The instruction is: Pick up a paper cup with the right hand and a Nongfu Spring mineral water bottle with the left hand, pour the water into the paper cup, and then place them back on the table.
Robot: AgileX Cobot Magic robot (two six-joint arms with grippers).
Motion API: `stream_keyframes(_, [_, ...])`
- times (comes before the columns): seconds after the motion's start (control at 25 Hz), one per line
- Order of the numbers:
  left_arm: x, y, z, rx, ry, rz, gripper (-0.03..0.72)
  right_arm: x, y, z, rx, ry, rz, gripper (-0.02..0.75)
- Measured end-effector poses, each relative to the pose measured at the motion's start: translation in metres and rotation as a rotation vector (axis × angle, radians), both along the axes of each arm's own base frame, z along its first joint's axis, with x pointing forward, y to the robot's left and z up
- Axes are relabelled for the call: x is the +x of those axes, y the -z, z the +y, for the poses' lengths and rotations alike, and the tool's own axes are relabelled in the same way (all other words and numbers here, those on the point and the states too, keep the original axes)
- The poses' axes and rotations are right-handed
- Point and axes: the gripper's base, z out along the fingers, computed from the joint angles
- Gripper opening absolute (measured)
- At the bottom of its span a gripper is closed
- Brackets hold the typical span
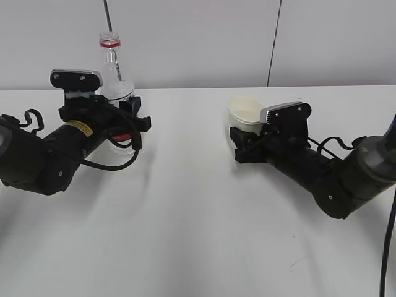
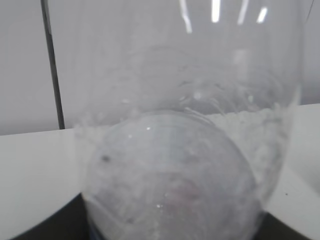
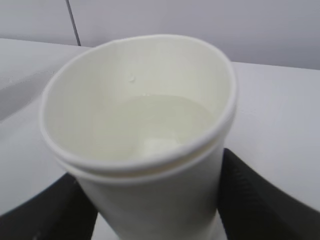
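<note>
The clear Nongfu Spring bottle [image 1: 115, 69] stands upright at the back left, with a red neck ring and no cap. My left gripper [image 1: 129, 122] is shut on its lower body, over the red label. In the left wrist view the bottle [image 2: 190, 150] fills the frame, with dark fingers [image 2: 57, 225] at the bottom corners. The cream paper cup [image 1: 245, 113] is upright at right of centre, its rim slightly squeezed. My right gripper [image 1: 245, 143] is shut on it. In the right wrist view the cup [image 3: 150, 185] holds clear water between black fingers [image 3: 250, 195].
The white table [image 1: 198, 235] stretches bare in front of and between both arms. A grey wall with a dark vertical seam [image 1: 274, 43] stands behind. Black cables loop beside each arm.
</note>
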Motion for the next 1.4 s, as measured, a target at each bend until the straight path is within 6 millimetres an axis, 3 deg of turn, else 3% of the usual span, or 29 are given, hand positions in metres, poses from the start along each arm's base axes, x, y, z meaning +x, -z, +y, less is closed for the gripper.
stream_keyframes(0.56, [0.000,0.000,0.000,0.001,0.001,0.000,0.326,0.000,0.003,0.000,0.000,0.001,0.003,0.493])
stream_keyframes(1.04, [0.000,0.000,0.000,0.001,0.001,0.000,0.326,-0.003,0.019,-0.001,0.022,0.003,-0.015,0.494])
stream_keyframes(1.4, [0.000,0.000,0.000,0.002,0.003,-0.001,0.326,-0.002,0.019,-0.001,0.054,0.010,-0.004,0.629])
